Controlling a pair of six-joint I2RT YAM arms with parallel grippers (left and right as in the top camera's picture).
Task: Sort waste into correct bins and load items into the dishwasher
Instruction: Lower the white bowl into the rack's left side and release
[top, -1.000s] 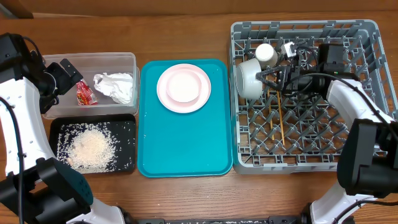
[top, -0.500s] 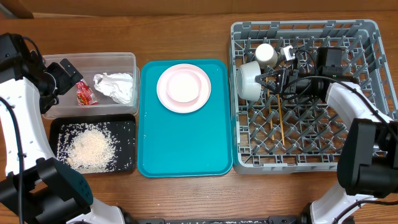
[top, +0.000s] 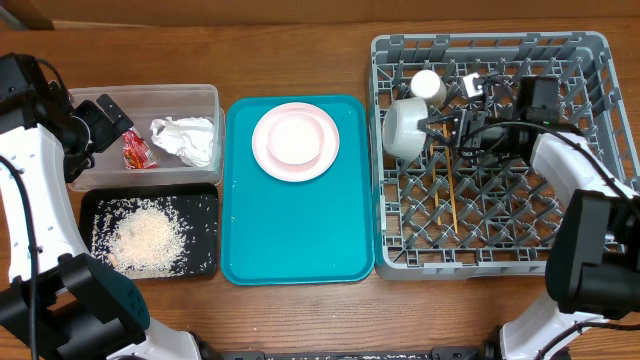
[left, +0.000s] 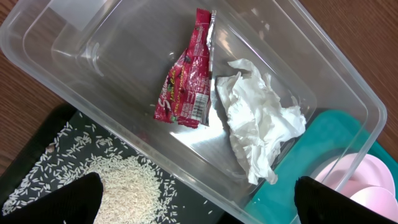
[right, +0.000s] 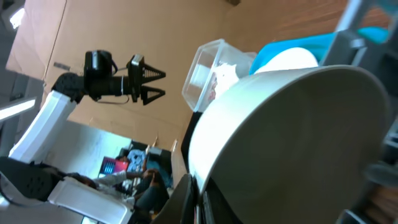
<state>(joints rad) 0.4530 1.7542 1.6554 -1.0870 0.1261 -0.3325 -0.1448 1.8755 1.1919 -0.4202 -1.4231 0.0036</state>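
While rack (top: 500, 232) holds one bowl (top: 402, 128), one cup (top: 428, 86)

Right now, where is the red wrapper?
In the overhead view, the red wrapper lies inside the clear tub at the table's left, just left of the crumpled napkin and behind the black tray.
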